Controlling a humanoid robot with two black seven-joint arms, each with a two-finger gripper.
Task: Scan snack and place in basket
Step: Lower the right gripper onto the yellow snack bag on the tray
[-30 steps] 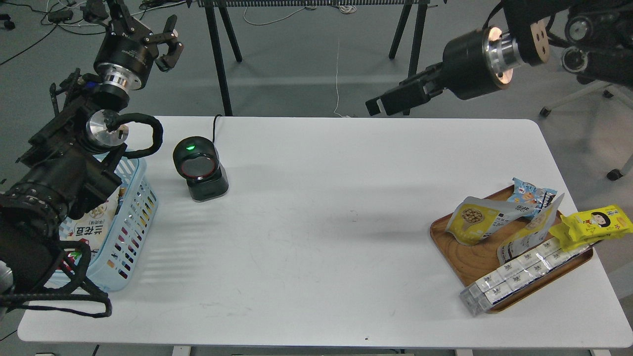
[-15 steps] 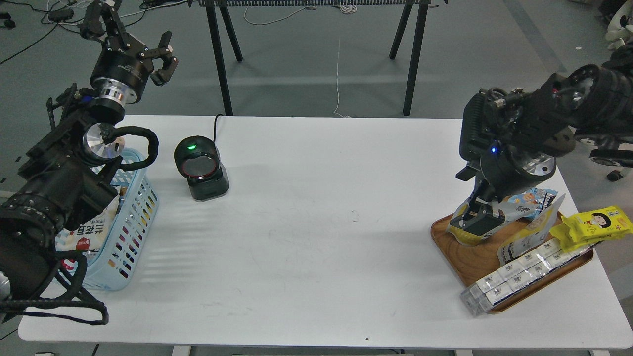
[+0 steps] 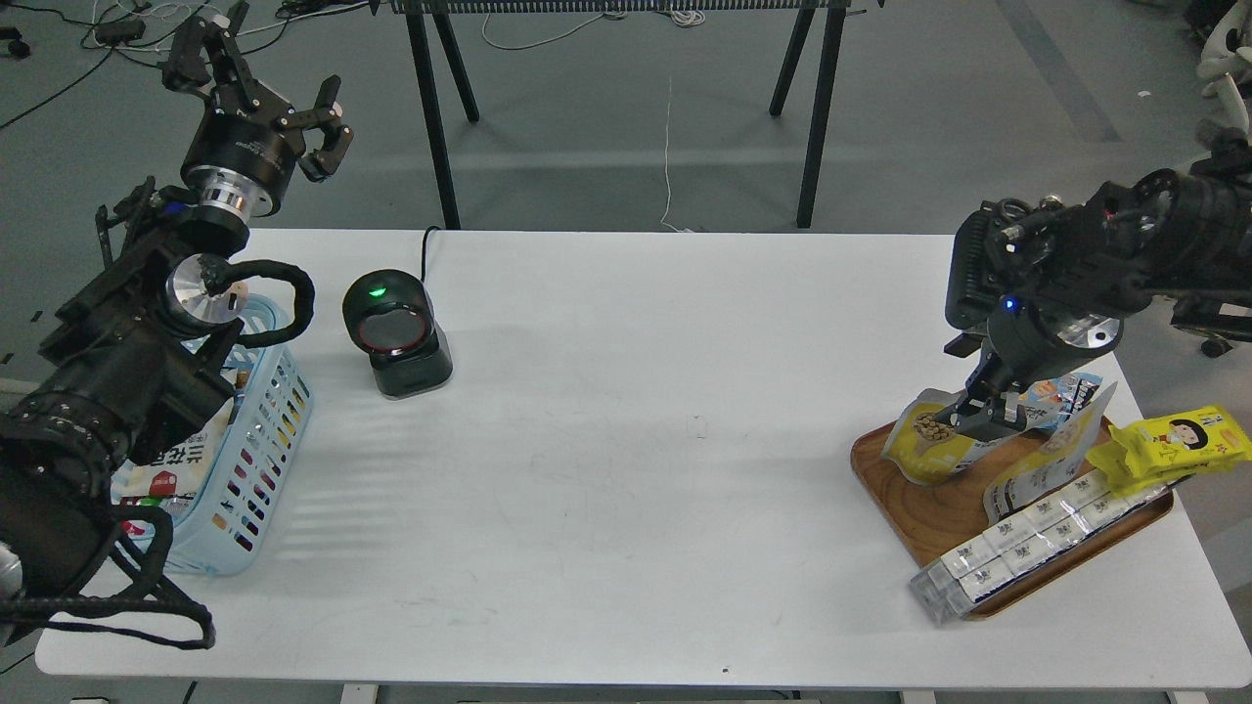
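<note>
A wooden tray at the table's right end holds several snacks: a white and yellow pouch, a blue packet, a second white pouch, a long silver multipack and a yellow packet. My right gripper points down onto the top of the white and yellow pouch; its fingers are dark and cannot be told apart. My left gripper is open and empty, raised high behind the light blue basket. The black scanner shows a green light.
The basket at the left edge holds a white snack bag, partly hidden by my left arm. The scanner's cable runs off the table's back edge. Black stand legs rise behind the table. The multipack overhangs the tray's front.
My right arm swung down from high above the table to the tray, then shifted slightly right and up over the white and yellow pouch. The left gripper barely moved.
</note>
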